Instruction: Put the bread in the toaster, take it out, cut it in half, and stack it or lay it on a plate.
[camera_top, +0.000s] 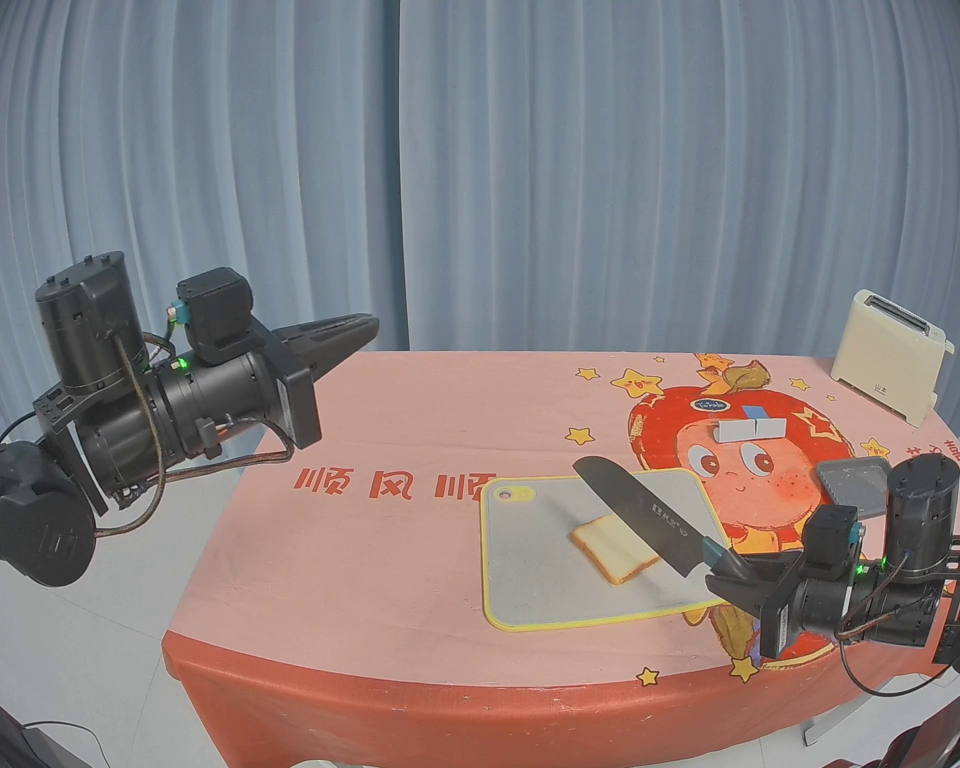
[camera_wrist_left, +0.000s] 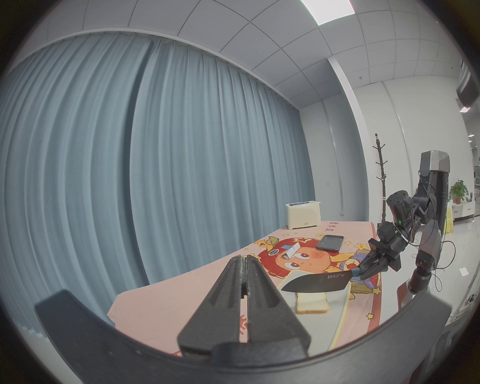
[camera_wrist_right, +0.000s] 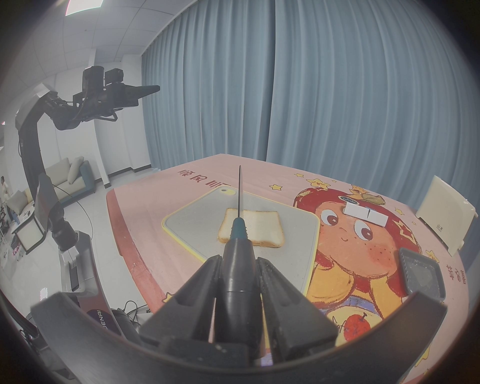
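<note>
At lower centre of the head view, the bread (camera_top: 617, 548) lies uncut on the cutting board (camera_top: 530, 590). The right gripper (camera_top: 728, 572) clamps the knife (camera_top: 640, 510) above it. The left gripper (camera_top: 355, 326), pressed together, hangs upper left. Cutting and plating are judged outstanding.

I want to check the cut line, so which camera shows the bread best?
The right wrist view: the bread lies nearly whole on the board, with the knife seen only edge-on. In the head view the blade crosses and hides part of it. The left wrist view shows it small, below the blade.
</note>
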